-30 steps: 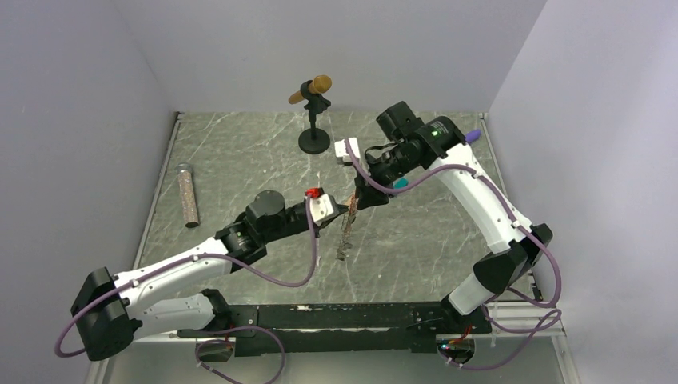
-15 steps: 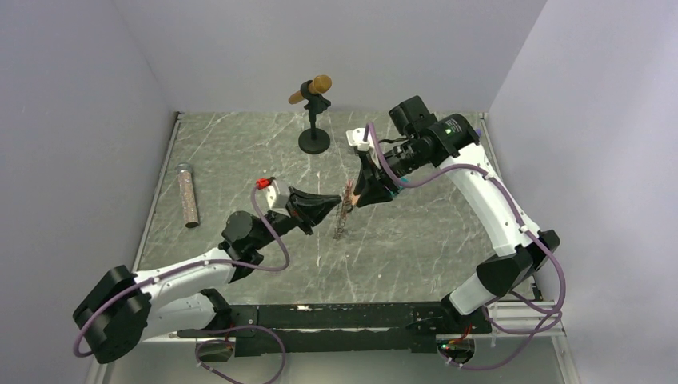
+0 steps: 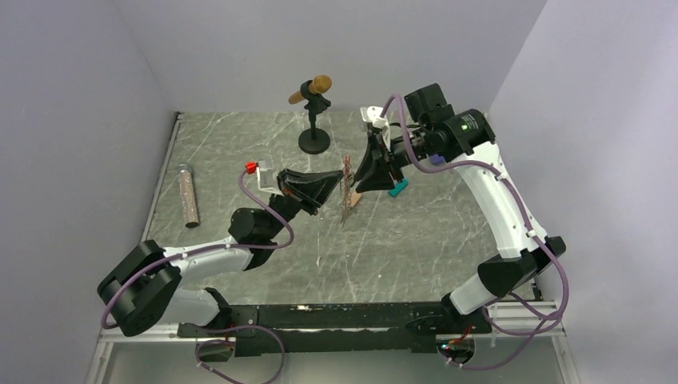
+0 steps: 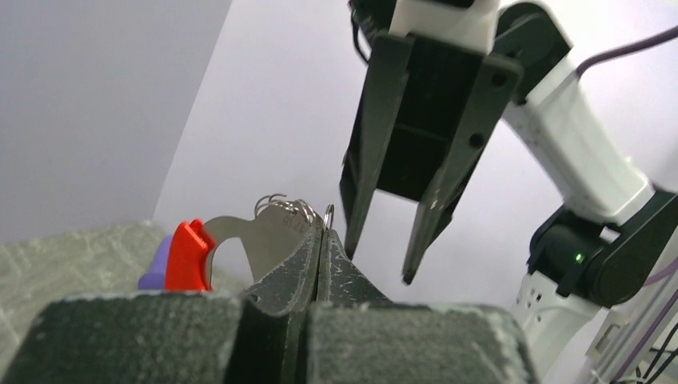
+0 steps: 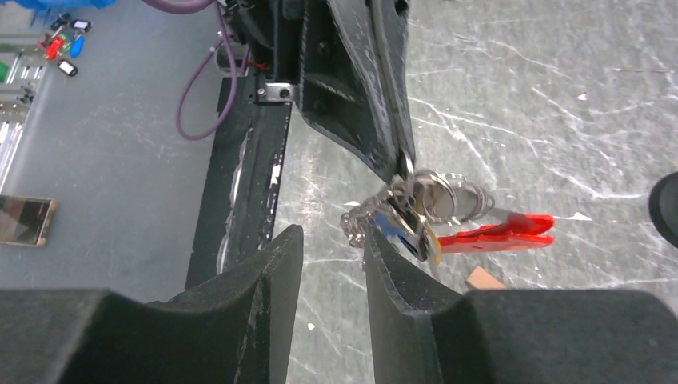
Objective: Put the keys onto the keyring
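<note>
The keyring [image 5: 424, 210] is a bunch of silvery rings, a thin chain, blue and yellowish tags and a red clip [image 5: 504, 232]. It hangs in the air from my left gripper [image 3: 328, 186], which is shut on one of its silvery rings [image 4: 281, 230]. My right gripper [image 5: 332, 240] is open and empty. It faces the bunch, its right finger [image 5: 392, 268] close beside the tags. In the top view the keyring [image 3: 348, 188] hangs between both grippers, with the right gripper [image 3: 372, 186] just right of it. I cannot make out any black-headed keys.
A loose tan block [image 5: 484, 278] lies on the table under the bunch. A teal block [image 3: 397, 190] lies by the right gripper. A microphone stand [image 3: 314, 140] stands at the back and a tube [image 3: 188, 194] lies at the left. Small coloured items [image 5: 64, 44] lie beyond the table edge.
My left gripper has rotated and carried the keyring up and toward the back of the table. My right gripper has moved up, staying beside the bunch.
</note>
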Available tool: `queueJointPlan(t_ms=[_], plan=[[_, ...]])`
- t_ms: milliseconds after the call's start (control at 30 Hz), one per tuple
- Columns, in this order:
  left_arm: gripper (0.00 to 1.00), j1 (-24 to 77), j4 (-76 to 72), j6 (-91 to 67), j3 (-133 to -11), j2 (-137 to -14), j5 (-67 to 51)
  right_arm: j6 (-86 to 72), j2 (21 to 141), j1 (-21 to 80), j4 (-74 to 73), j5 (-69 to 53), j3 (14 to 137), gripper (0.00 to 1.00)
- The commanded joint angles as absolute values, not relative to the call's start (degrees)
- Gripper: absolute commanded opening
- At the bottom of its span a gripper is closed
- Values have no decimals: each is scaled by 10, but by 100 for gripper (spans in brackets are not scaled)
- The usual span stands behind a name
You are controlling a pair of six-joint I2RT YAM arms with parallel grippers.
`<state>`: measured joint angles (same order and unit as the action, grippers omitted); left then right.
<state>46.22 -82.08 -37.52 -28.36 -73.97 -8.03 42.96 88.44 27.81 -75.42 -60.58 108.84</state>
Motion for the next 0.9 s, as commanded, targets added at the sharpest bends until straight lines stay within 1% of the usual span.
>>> queueJointPlan(t_ms=[0,200,467,867], plan=[[0,464,-954,-398,-333,-744,-64,381,857,254,-705,-642,1107,38],[0,464,-955,-416,-357,-760,-77,341,855,223,-677,-668,1109,36],[0,465,-954,-414,-387,-773,-95,345,853,214,-679,-706,1115,36],[0,471,-930,-391,-407,-781,-99,306,855,214,-636,-699,1102,35]])
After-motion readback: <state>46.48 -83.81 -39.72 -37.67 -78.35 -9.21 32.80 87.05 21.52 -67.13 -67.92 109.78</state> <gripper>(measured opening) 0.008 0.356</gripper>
